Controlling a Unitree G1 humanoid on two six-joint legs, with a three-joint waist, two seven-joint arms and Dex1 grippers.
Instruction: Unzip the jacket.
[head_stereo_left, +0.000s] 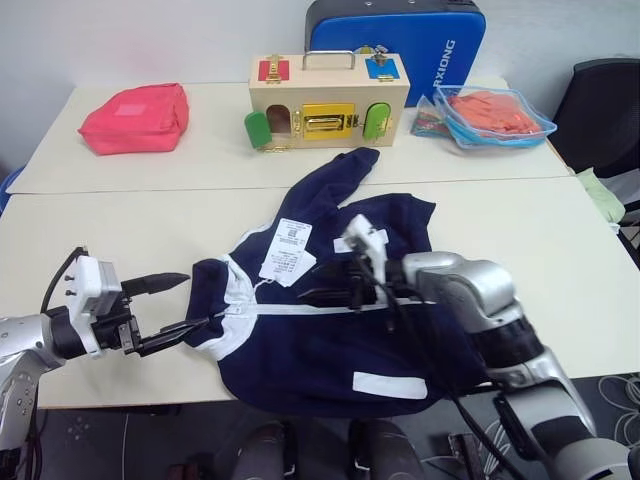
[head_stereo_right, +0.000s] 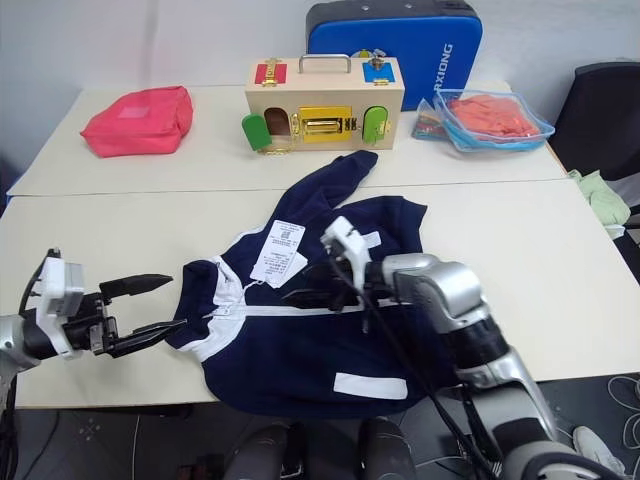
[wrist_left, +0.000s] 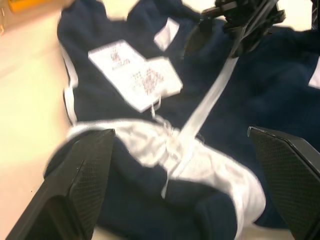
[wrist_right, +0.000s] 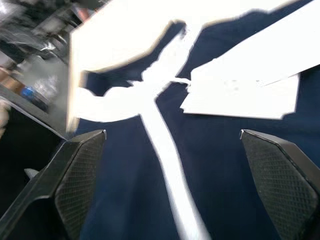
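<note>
The navy jacket (head_stereo_left: 300, 355) lies spread on the near table, its white collar (head_stereo_left: 238, 300) towards my left arm. Its white zipper stripe (head_stereo_left: 290, 309) runs across the middle, and a white paper tag (head_stereo_left: 290, 250) rests above it. My left gripper (head_stereo_left: 192, 301) is open just off the collar end, fingers pointing at the jacket and touching nothing I can see. My right gripper (head_stereo_left: 312, 297) hovers over the zipper stripe (wrist_right: 165, 150), pointing towards the collar, open with nothing between its fingers. The left wrist view shows collar and zipper (wrist_left: 200, 115) between its widely spread fingers.
On the far table stand a pink-red pouch (head_stereo_left: 135, 118), a wooden lock box (head_stereo_left: 328, 100), a blue case (head_stereo_left: 400, 40) and a clear bag of orange cloth (head_stereo_left: 492, 115). A black chair (head_stereo_left: 605, 110) is at the right. The jacket's hem overhangs the near table edge (head_stereo_left: 150, 392).
</note>
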